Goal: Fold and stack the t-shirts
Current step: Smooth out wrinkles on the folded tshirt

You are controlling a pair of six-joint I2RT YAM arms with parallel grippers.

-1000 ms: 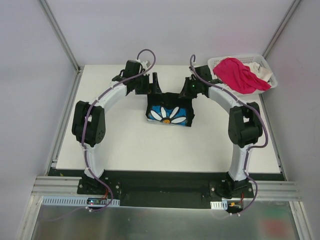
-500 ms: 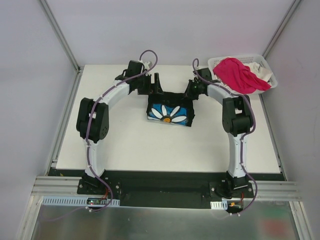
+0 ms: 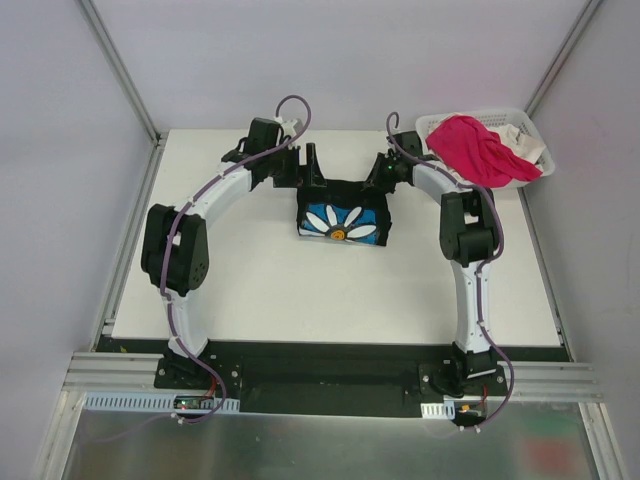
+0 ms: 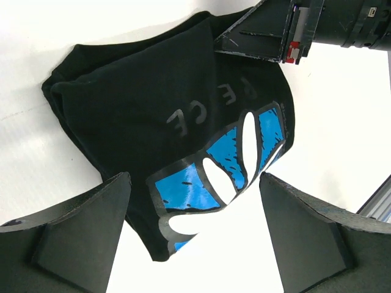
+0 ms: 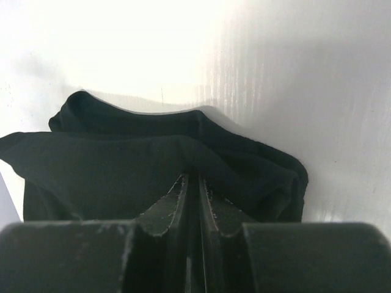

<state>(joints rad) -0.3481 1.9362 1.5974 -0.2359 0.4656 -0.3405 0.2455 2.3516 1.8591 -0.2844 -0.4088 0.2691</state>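
TWO ARMS, ONE SHIRT DOWN. A black shirt [image 3: 340, 215] lies folded into a compact, roughly square bundle, daisy print up, on the tabletop [image 3: 300, 300] near the middle of the far edge. The left gripper [image 4: 194, 201] hangs over the bundle's far-left part with its jaws spread wide and nothing between them. The right gripper [image 5: 190, 190] sits at the far-right edge of the cloth, its jaws drawn almost together with only a thin slit showing. From here one cannot tell whether a fold of fabric is caught in that slit or merely lies against the tips. In the far right corner a basket [image 3: 436, 124] holds a pink shirt [image 3: 478, 148], heaped over its rim, and a white shirt [image 3: 532, 152] shows beneath it at the right end.

The black shirt looks light, limp and several layers thick. Lifted by a single point it would likely sag and fall open, and the layers may slide over one another. The printed panel is probably a little stiffer and tackier than the plain knit. The soundest hold would seem to be at two corners of a folded edge, pinching all layers together, or a flat press to smooth the bundle. This first shirt appears about done, with two not yet taken from the basket.
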